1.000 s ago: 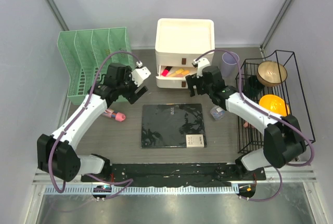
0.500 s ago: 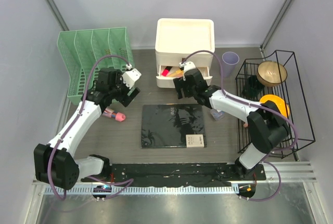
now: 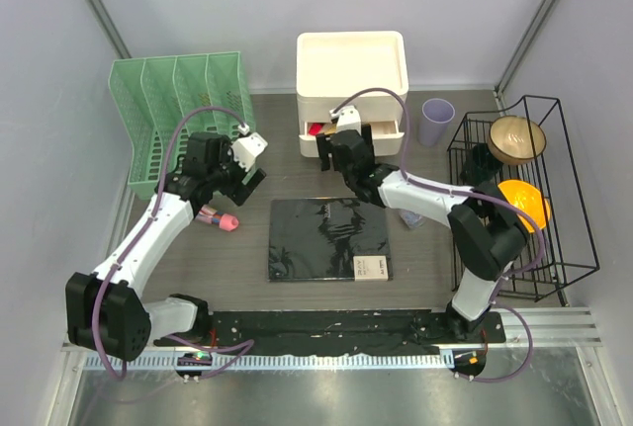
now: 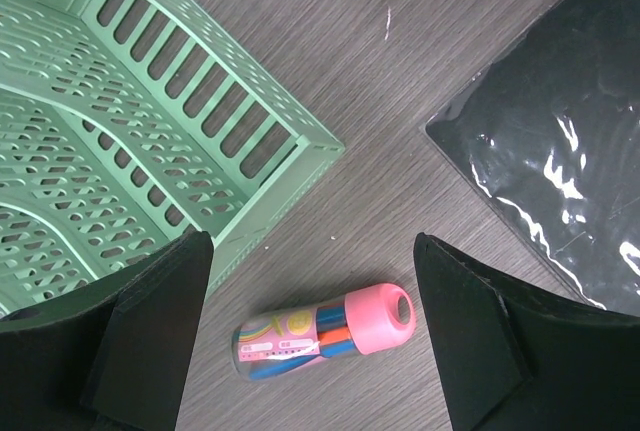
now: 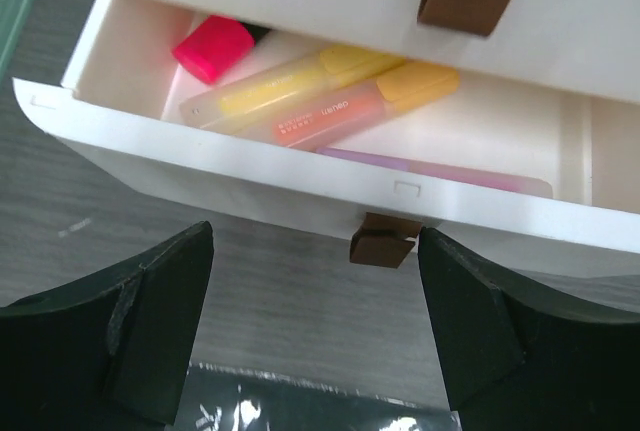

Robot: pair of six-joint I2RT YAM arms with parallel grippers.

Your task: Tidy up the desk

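Both arms reach out over the dark wood-grain desk surface, which runs from the black-and-metal rail at the near edge back to the wall. The left gripper hangs with its fingers spread wide apart above a clear pen tube with a pink cap. The tube lies on its side just beside the corner of a mint-green file rack. To its right, a black notebook in glossy wrap lies flat at mid-surface.

The right gripper faces a white drawer unit at the back, its fingers likewise apart and holding nothing. The lower drawer stands pulled out, its small brown tab handle showing between the fingers. Inside lie a pink highlighter, a yellow one and an orange one.

A lilac cup stands upright right of the unit. Beyond it, a black wire rack holds a wooden bowl and an orange bowl.
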